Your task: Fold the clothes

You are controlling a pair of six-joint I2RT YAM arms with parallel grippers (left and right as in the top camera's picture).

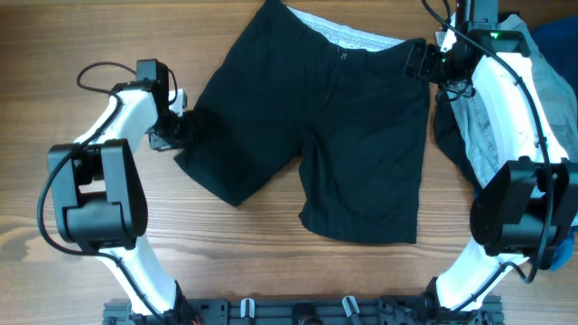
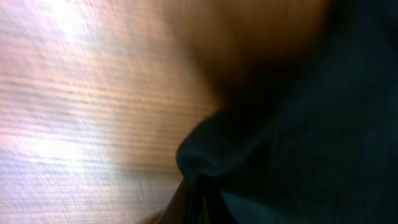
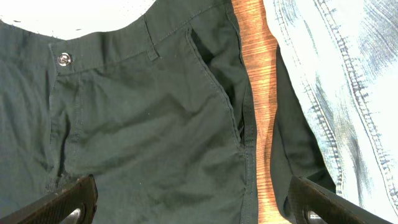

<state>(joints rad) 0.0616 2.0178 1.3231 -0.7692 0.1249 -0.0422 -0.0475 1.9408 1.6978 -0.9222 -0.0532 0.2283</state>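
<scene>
From overhead, the black shorts (image 1: 334, 135) lay spread flat on the wooden tabletop (image 1: 271, 271), with the waistband at the far side and both legs pointing toward the robot. That layout suited a fold across the middle. The left pincer (image 1: 178, 126) sat at the outer edge of the leg on its side, and the right pincer (image 1: 424, 61) sat at the opposite waistband corner, so each arm had one side to lift. A denim garment (image 1: 492, 122) lay partly hidden beneath the right arm.

The left wrist view was smeared by blur. Dark cloth gathered to a puckered point at the bottom edge, so the left pincer appeared to be clamped on the shorts' edge, though its fingers could not be made out.

In the right wrist view, the two fingers (image 3: 68, 202) stood wide apart, holding nothing, above the pocket (image 3: 217, 93) beside the button (image 3: 63, 59). A strip of tabletop separated the shorts from the denim. Whether the fingertips touched cloth was cut off from view.
</scene>
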